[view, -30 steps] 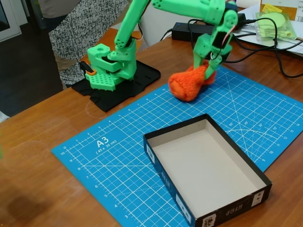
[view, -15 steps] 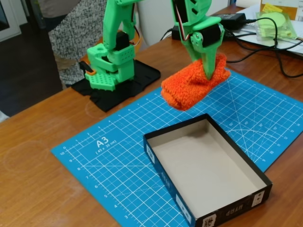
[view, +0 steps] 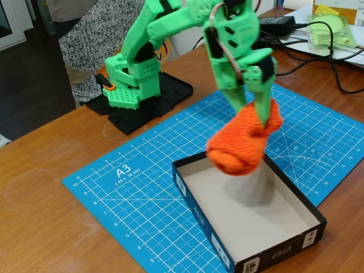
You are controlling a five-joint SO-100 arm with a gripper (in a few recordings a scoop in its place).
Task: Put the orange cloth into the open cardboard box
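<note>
The orange cloth (view: 242,142), a thick fuzzy rolled bundle, hangs in the air above the far end of the open cardboard box (view: 196,213). My green gripper (view: 253,111) is shut on the cloth's upper end, one finger on each side of it. The bundle's lower end tilts down to the left, just over the box's far wall. The box is shallow, with black outer walls and a pale inside, and lies on the blue cutting mat (view: 131,187). A shadow of the cloth falls on the box floor.
The green arm base (view: 133,79) stands on a black plate beside the middle of the mat's far left edge. Black cables and a power brick (view: 278,23) lie at the back right, beside a bag of yellow-green items (view: 330,31). A person in a patterned top (view: 94,34) stands behind the table.
The arm has carried the cloth from the far part of the mat forward and up, so it now hangs over the box's far end. The box has not moved.
</note>
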